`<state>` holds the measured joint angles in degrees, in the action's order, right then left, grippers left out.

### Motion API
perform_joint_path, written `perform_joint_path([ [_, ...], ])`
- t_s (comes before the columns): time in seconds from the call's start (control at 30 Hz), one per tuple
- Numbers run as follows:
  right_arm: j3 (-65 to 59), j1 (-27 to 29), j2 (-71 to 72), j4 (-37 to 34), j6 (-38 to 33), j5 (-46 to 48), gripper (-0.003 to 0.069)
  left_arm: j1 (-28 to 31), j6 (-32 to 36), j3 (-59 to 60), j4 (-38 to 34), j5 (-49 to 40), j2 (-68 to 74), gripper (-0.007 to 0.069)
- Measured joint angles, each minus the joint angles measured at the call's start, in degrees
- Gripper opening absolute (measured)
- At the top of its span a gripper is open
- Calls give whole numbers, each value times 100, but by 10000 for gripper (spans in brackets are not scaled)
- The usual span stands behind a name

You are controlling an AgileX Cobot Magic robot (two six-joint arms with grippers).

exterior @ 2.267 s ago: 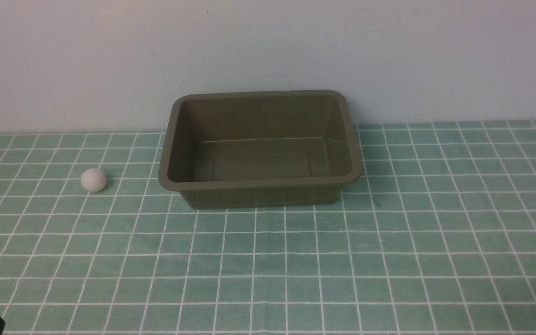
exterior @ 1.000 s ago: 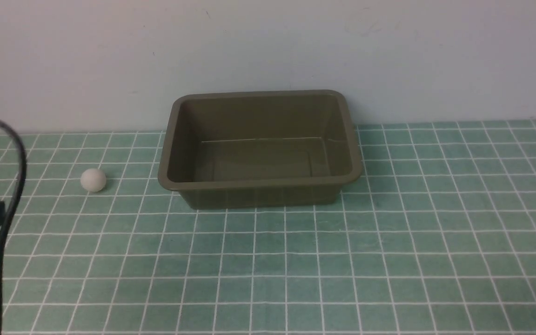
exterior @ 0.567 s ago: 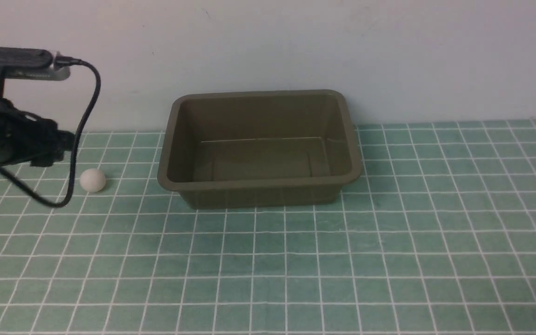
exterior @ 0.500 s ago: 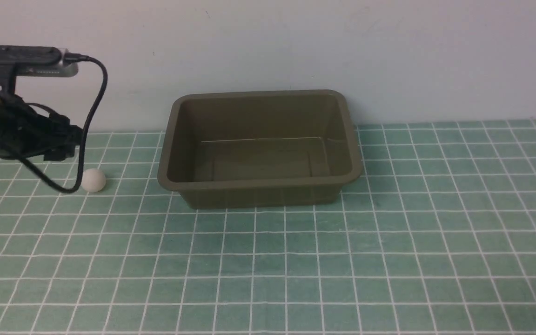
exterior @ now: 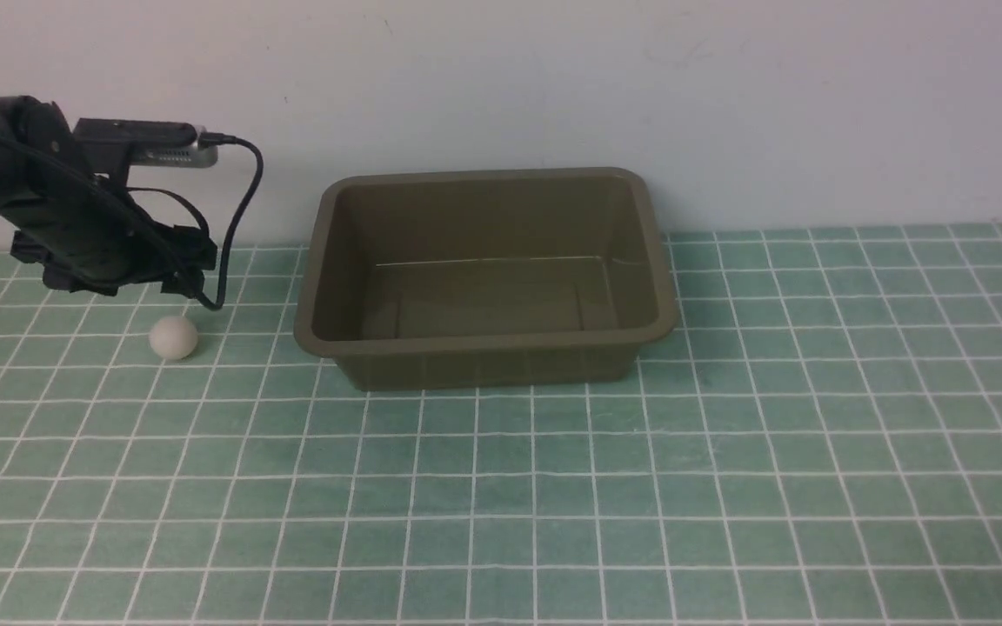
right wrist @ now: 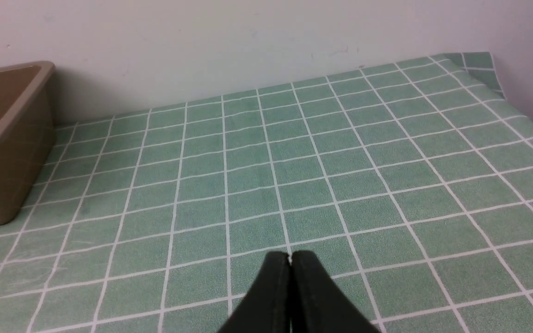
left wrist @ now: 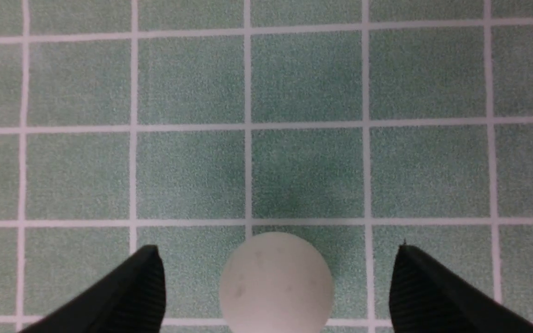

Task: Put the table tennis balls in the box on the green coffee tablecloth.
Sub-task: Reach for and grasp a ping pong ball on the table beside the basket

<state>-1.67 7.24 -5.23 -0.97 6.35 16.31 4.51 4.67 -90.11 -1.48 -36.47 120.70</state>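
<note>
The white table tennis ball (exterior: 174,336) lies on the green checked tablecloth (exterior: 553,487), left of the olive-brown box (exterior: 484,345), which is empty. My left arm (exterior: 110,252) hovers just above and behind the ball. In the left wrist view my left gripper (left wrist: 276,249) is open, with the ball (left wrist: 276,282) centred between its black fingertips (left wrist: 148,277), not touching them. My right gripper (right wrist: 290,255) is shut and empty over bare cloth, out of the front view. The box's corner (right wrist: 3,152) shows in the right wrist view.
A pale wall (exterior: 501,87) runs right behind the box. A black cable (exterior: 240,209) loops from the left wrist camera toward the box's left side. The cloth's far corner and edge (right wrist: 488,69) show in the right wrist view.
My left arm has come in from the lower left edge, descended, and moved right to stand over the ball. The ball and the box have not moved.
</note>
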Motion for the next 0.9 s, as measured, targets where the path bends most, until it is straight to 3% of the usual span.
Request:
perform_joint_path([
  [0.37,0,0,0,0,2,5,-10,0,18,-17,267,-63,305,567],
  [0.57,0,0,0,0,2,5,-10,0,18,-17,371,-40,305,333],
  [0.67,0,0,0,0,2,5,-10,0,18,-24,624,-135,290,335],
  [0.8,0,0,0,0,2,5,-10,0,18,-266,888,-754,87,335],
  [0.9,0,0,0,0,2,5,-10,-62,-7,-925,807,-1692,-306,335],
])
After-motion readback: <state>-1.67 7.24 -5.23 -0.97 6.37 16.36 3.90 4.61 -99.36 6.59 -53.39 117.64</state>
